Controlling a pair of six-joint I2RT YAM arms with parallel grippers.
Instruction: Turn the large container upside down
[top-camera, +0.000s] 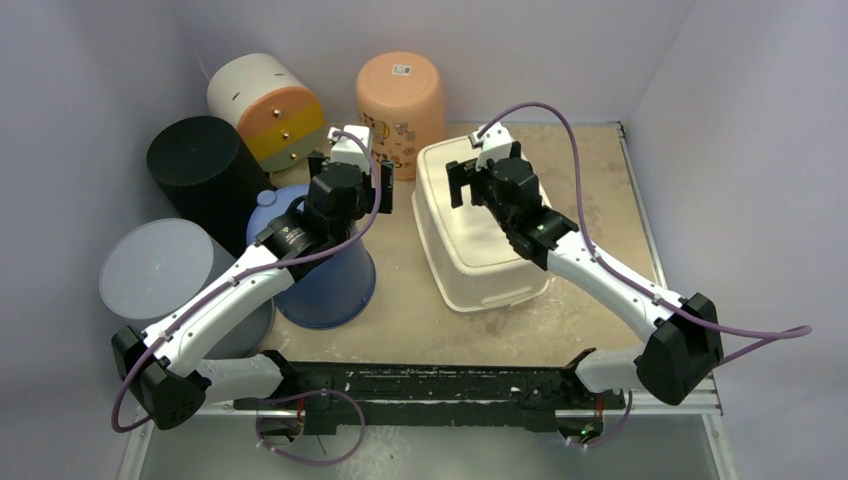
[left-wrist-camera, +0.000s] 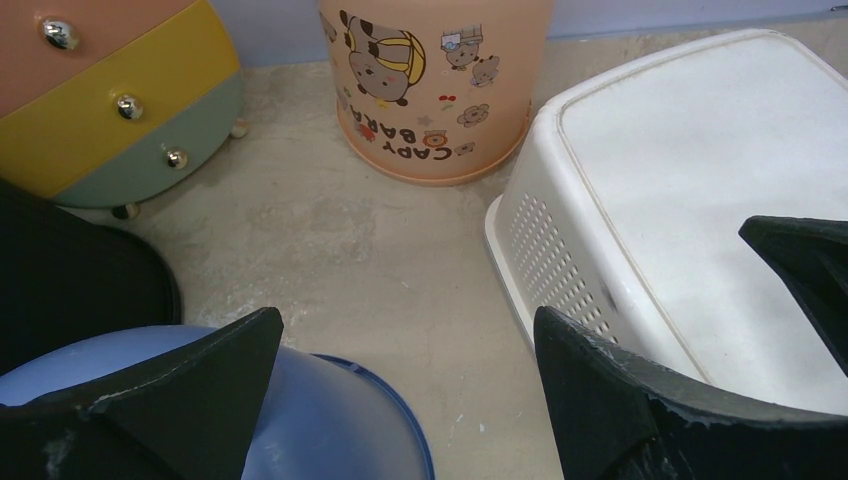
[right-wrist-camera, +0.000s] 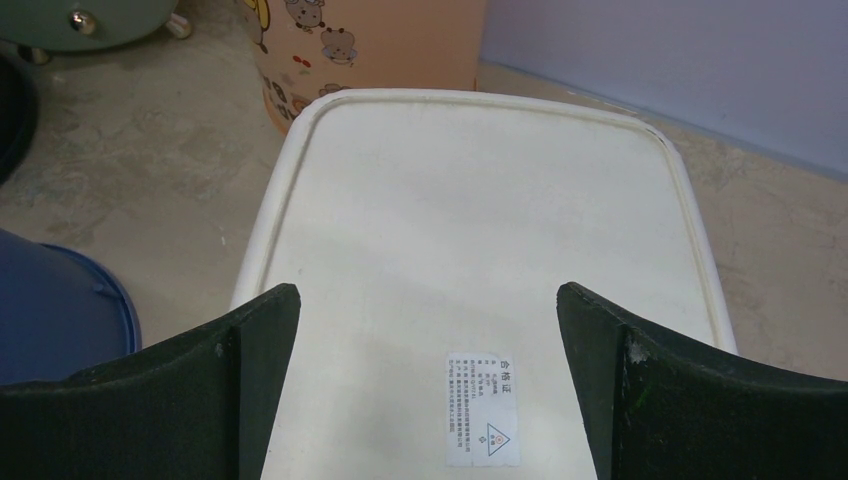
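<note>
Basket (top-camera: 468, 258) bottom-up at centre, bin (top-camera: 400, 95) behind it — drawer unit (top-camera: 270, 110) further left

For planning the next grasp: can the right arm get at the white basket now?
Probably yes. The right gripper hangs open right above the white basket, which lies bottom up, and nothing stands between them; the blue bucket is apart, to its side.

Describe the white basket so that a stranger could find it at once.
On the beige table, look right of centre, below the right pincer. There lies a white rectangular basket, bottom up. Unlike the round orange bucket beside it, it has perforated sides.
</note>
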